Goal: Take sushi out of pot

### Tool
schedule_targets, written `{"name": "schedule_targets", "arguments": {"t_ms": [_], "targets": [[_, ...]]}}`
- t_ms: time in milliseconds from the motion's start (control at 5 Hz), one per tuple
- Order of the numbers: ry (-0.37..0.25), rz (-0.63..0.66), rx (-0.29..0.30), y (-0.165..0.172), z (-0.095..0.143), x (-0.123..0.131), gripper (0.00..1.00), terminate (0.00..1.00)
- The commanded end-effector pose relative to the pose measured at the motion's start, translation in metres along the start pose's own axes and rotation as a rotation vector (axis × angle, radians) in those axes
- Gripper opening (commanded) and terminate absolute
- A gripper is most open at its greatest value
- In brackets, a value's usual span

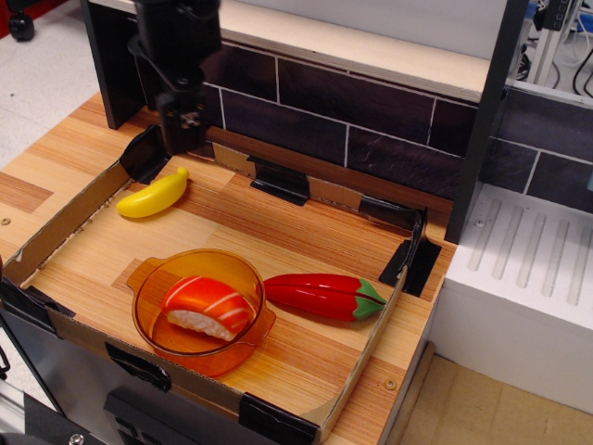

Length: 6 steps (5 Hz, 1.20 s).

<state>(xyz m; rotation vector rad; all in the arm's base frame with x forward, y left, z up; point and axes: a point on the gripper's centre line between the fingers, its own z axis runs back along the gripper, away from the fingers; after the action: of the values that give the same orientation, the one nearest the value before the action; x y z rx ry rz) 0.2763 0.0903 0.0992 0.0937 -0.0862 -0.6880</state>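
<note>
The wooden bench (278, 232) had a low cardboard border (56, 227). Pot (200, 306) sat around 7 o'clock, chili pepper (324, 296) just beside it toward 3 o'clock, banana (153, 196) off at 10 o'clock.
</note>
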Motion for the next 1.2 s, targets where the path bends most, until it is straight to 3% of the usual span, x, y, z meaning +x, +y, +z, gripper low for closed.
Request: {"name": "schedule_targets", "arguments": {"t_ms": [0,400,1000], "targets": [[-0.088,-0.454,0.040,-0.033,0.020,-0.024,1.00,0.00],[-0.057,-0.576,0.001,-0.057,0.006,-0.040,1.00,0.00],[-0.007,-0.677,-0.016,-0.100,-0.030,-0.035,1.00,0.00]]}}
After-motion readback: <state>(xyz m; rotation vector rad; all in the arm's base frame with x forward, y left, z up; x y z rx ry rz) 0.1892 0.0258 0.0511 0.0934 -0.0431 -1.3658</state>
